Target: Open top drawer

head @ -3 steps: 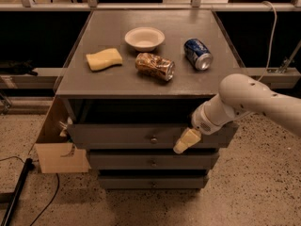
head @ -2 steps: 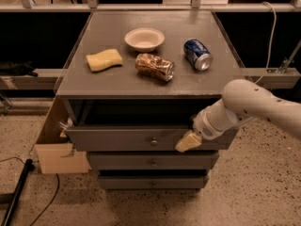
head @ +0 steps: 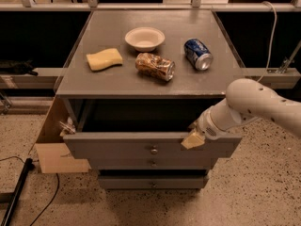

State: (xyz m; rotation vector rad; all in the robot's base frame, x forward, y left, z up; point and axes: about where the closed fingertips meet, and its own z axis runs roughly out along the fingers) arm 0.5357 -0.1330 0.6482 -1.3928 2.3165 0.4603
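The claw (head: pixel 193 139) rests on the top drawer (head: pixel 117 147) front's upper lip, knob (head: pixel 154 150) just left of it; whether it grips, I cannot tell

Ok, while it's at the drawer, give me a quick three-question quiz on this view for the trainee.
1. True or false: the top drawer stands pulled out from the cabinet.
2. Where is the gripper? A, on the knob. B, at the drawer front's upper edge, right of the knob. C, on the floor.
3. Which item on top of the cabinet lies furthest right?

Key: 1 true. 2 B. 3 the blue can.
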